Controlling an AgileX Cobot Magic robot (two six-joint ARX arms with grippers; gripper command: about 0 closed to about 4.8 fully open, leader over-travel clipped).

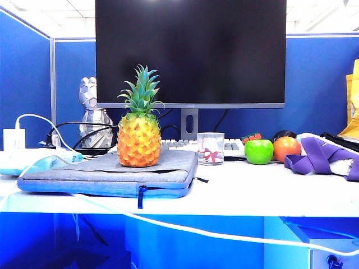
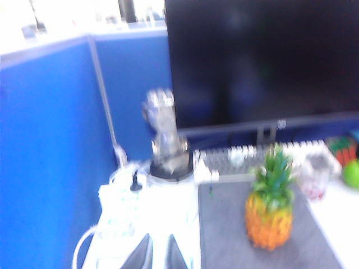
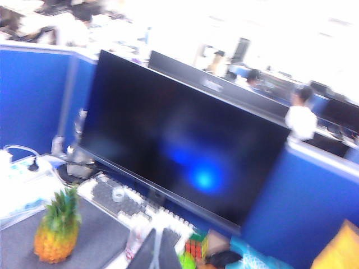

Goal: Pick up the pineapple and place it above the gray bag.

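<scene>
The pineapple [image 1: 138, 140], orange-yellow with a green crown, stands upright on top of the gray bag [image 1: 112, 176], which lies flat at the left of the white desk. Neither gripper shows in the exterior view. In the left wrist view, which is blurred, the pineapple [image 2: 270, 216] stands on the bag [image 2: 230, 230]; my left gripper [image 2: 159, 240] hangs shut and empty over the white power strip beside the bag. In the right wrist view my right gripper [image 3: 160, 231] is shut and empty, well off from the pineapple [image 3: 56, 235], above the clear cup.
A large monitor [image 1: 190, 53] and a keyboard [image 1: 230, 147] stand behind. A clear cup [image 1: 210, 148], green apple [image 1: 258, 151], orange fruit [image 1: 286, 148], Rubik's cube [image 1: 251, 137] and purple cloth [image 1: 322, 157] lie to the right. A silver figure [image 1: 92, 115] and white cable [image 1: 168, 224] are at the left.
</scene>
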